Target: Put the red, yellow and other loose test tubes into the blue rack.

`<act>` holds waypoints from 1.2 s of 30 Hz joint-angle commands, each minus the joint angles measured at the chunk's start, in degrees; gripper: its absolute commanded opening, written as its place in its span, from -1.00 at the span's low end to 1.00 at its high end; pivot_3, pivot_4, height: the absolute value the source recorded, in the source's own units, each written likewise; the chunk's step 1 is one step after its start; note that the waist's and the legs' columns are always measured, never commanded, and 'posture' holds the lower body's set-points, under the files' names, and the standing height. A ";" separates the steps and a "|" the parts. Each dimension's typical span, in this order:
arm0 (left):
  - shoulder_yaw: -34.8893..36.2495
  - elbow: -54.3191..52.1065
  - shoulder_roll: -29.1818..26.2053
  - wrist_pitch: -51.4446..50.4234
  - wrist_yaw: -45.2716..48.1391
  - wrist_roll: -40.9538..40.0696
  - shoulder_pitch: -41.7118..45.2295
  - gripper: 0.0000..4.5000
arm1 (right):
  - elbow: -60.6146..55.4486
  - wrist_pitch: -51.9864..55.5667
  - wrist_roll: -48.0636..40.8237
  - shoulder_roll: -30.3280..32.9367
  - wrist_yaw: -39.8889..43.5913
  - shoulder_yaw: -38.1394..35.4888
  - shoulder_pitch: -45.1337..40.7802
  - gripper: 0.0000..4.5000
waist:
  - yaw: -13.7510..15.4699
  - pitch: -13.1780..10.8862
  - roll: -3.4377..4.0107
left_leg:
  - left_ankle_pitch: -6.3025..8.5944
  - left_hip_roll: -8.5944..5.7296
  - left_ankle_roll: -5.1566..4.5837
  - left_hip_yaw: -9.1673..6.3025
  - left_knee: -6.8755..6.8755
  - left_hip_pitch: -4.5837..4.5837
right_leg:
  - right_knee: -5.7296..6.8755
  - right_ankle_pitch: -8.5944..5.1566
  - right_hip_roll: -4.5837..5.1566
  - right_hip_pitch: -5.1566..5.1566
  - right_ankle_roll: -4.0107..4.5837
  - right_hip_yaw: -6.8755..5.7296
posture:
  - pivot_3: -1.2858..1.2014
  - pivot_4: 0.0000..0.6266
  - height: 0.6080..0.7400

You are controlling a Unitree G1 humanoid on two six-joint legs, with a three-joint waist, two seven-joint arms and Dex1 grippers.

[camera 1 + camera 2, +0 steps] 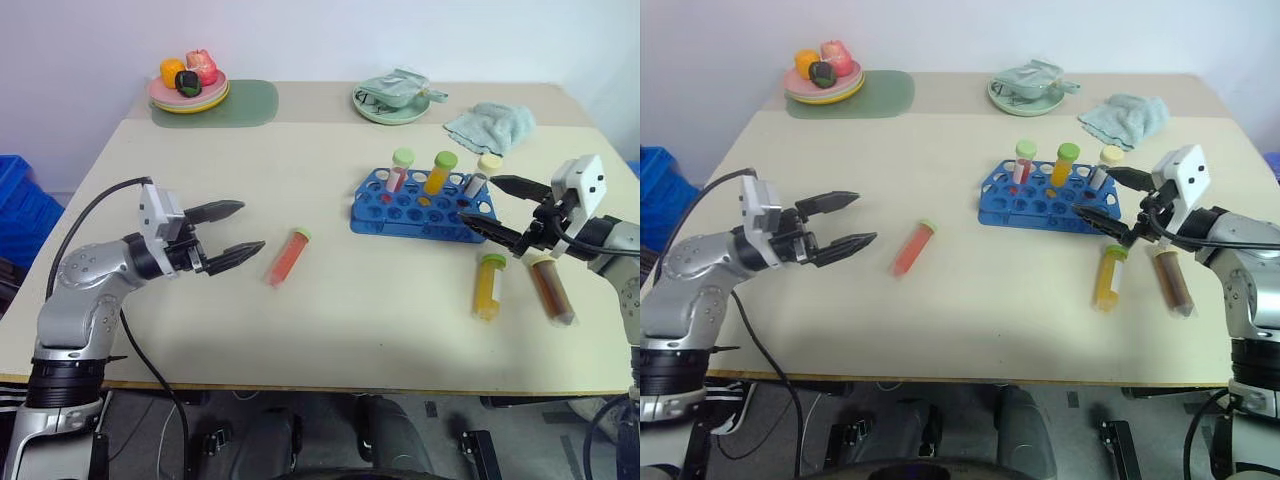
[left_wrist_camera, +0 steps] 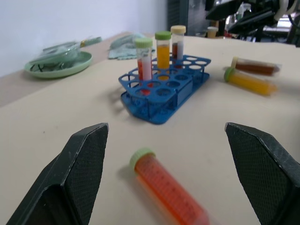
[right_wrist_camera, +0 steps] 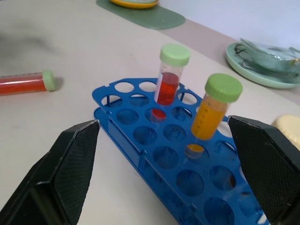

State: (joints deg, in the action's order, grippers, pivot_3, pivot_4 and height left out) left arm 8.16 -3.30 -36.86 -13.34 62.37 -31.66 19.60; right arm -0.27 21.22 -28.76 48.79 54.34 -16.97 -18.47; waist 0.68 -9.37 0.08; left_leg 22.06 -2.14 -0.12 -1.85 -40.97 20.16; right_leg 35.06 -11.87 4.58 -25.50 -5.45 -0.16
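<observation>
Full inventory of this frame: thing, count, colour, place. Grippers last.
Loose capped plastic test tubes: 3; red lying mid-table, yellow-orange and dark brown lying right of rack.
Blue plastic rack: 1, right of centre.
Racked tubes: 3; red, orange, greyish, upright.
Plate of toy fruit: 1, far left, on green mat.
Green dish: 1, far centre.
Teal cloth: 1, far right.
Left gripper: open, empty.
Right gripper: open, empty.

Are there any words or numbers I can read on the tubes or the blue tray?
No words or numbers can be read.
Yellow tube standing in the blue rack: small scale marks on tube, no readable numbers.
Loose red tube: faint lines, too blurred to read.
Rack, plates, cloth: no print visible.
</observation>
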 commanded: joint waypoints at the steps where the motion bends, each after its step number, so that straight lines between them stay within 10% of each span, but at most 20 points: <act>1: -0.49 1.82 0.44 2.13 1.25 0.77 2.92 0.81 | -2.09 -0.91 0.05 1.18 -1.01 -2.78 -0.62 1.00 | -0.04 0.00 0.00 | 0.00 0.00 0.00 0.00 0.00 0.00 | 0.01 0.00 0.00 0.00 0.00 0.00 | 0.03 -0.52 1.00; 23: 1.19 11.19 1.17 7.95 6.43 0.49 6.78 0.81 | -5.26 13.07 -2.16 -1.51 -10.11 -0.98 -6.44 1.00 | 0.04 0.00 0.00 | 0.00 0.00 0.01 -0.01 -0.01 0.03 | 0.01 0.00 0.00 -0.02 0.00 -0.01 | 0.03 -0.52 1.00; 36: -3.62 13.58 5.01 2.99 15.37 -1.88 12.28 0.81 | -3.92 47.92 -5.48 20.60 -10.80 -5.14 -4.81 1.00 | -0.02 -0.01 0.04 | 0.01 -0.03 -0.03 0.00 -0.03 0.10 | -0.02 0.00 0.01 -0.04 0.00 -0.03 | 0.03 -0.52 1.00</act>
State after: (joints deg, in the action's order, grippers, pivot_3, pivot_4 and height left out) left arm 4.78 10.60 -31.75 -10.83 77.15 -33.71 30.84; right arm -4.89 65.41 -33.35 67.40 43.15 -19.21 -21.70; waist 0.67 -9.38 0.12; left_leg 22.07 -2.16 -0.16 -1.85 -41.00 20.26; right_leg 35.05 -11.87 4.59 -25.54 -5.45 -0.19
